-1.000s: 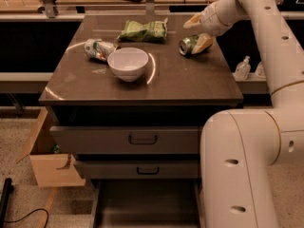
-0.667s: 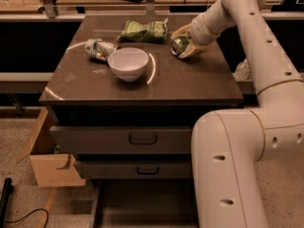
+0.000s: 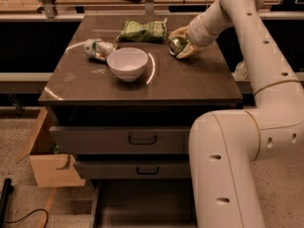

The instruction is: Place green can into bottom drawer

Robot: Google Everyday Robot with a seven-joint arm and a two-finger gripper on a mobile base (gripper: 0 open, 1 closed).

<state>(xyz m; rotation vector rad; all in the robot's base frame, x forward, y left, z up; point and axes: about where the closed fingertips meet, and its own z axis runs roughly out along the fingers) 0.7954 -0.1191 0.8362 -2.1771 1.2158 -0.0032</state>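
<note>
The green can (image 3: pixel 175 45) lies tilted on the dark tabletop (image 3: pixel 190 82) at the back right, its silver end facing me. My gripper (image 3: pixel 181 42) comes in from the right and is shut on the can, with one tan finger (image 3: pixel 179 32) above it and the other below. The bottom drawer (image 3: pixel 142 205) stands pulled out at floor level below the cabinet, a grey tray with a plain floor, partly hidden by my arm's white base.
A white bowl (image 3: pixel 127 63) sits mid-table. A whitish can (image 3: pixel 99 49) lies to its left and a flat green snack bag (image 3: pixel 142 31) behind it. Two shut drawer fronts (image 3: pixel 128 139) face me. A cardboard box (image 3: pixel 47 163) stands on the floor at left.
My gripper has moved left across the back of the table, and the green can has moved with it, closer to the snack bag.
</note>
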